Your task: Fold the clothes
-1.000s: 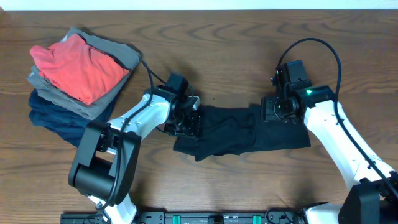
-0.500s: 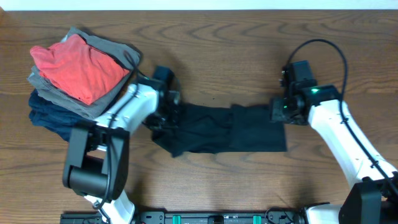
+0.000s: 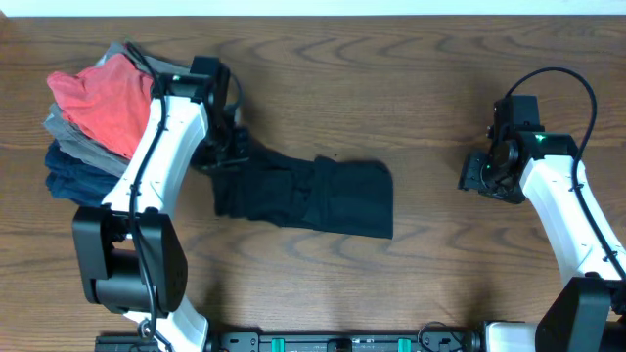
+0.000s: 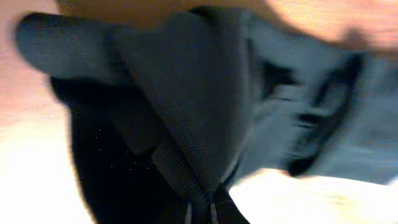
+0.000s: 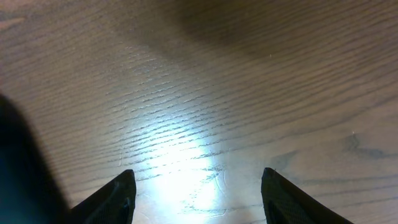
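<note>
Pinched in the left hand (image 3: 223, 156), the black T-shirt (image 3: 313, 196) is now dragged toward the stack (image 3: 98, 117); the spread right hand (image 3: 481, 176) is withdrawn; folding seems unfinished

**Fig. Arm poses, overhead + wrist views.**

**L arm** (image 3: 161, 147): white links rise from the base and fold at the elbow, well behind the gripper. The forearm is angled so the wrist sits directly above the **L gripper** (image 3: 223, 152). Jaws are closed and pinch a fold of the black T-shirt (image 3: 303, 196). In the wrist view the cloth bunches just ahead of the tips and hangs to either side.

**R arm** (image 3: 569, 210): extended from the base, w/ cable looped behind the wrist. **R gripper** (image 3: 481, 176) points downward, jaws apart, nothing betw. them. In the wrist view the fingertips (image 5: 118, 196) sit wide at either side.
</note>
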`<state>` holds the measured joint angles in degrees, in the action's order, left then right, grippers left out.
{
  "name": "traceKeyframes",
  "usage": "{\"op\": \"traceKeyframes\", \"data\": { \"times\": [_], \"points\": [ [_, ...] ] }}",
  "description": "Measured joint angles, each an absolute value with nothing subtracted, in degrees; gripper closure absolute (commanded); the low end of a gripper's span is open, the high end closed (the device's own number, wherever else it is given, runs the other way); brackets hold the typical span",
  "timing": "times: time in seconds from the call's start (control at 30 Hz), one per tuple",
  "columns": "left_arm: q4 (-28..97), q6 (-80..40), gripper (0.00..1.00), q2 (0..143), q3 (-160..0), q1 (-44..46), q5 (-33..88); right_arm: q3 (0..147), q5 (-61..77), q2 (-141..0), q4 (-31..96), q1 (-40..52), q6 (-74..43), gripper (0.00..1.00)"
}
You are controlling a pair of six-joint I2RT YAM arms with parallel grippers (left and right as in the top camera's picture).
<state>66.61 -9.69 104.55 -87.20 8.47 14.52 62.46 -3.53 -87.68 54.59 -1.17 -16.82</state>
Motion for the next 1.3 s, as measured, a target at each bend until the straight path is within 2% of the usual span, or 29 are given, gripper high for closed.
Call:
{"op": "traceKeyframes", "data": {
  "times": [0.23,0.47,0.67,1.03,1.07,1.3],
  "points": [
    [61.5,-14.7,0.93,104.5,-88.6,18.4,22.3,59.5,-3.5,-87.7,53.6,-1.2,-16.3,0.37],
    [53.3,-19.2,0.91,104.5,-88.6,31.2,23.6,57.6,-3.5,-87.7,53.3,-1.2,-16.2,0.37],
    [49.0,-20.8,0.88,106.0,-88.6,38.8,22.3,57.6,-2.6,-87.7,53.3,-0.8,-15.8,0.37],
    [48.6,-21.2,0.83,108.6,-88.6,43.2,19.5,57.6,-1.5,-87.7,53.1,0.5,-15.6,0.37],
    [48.6,-21.2,0.79,108.8,-88.6,43.5,19.4,57.6,-1.5,-87.7,53.1,0.5,-15.6,0.37],
    [48.6,-21.1,0.79,110.5,-88.6,45.1,19.3,57.6,-1.4,-87.7,53.1,0.5,-15.6,0.35]
  ]
}}
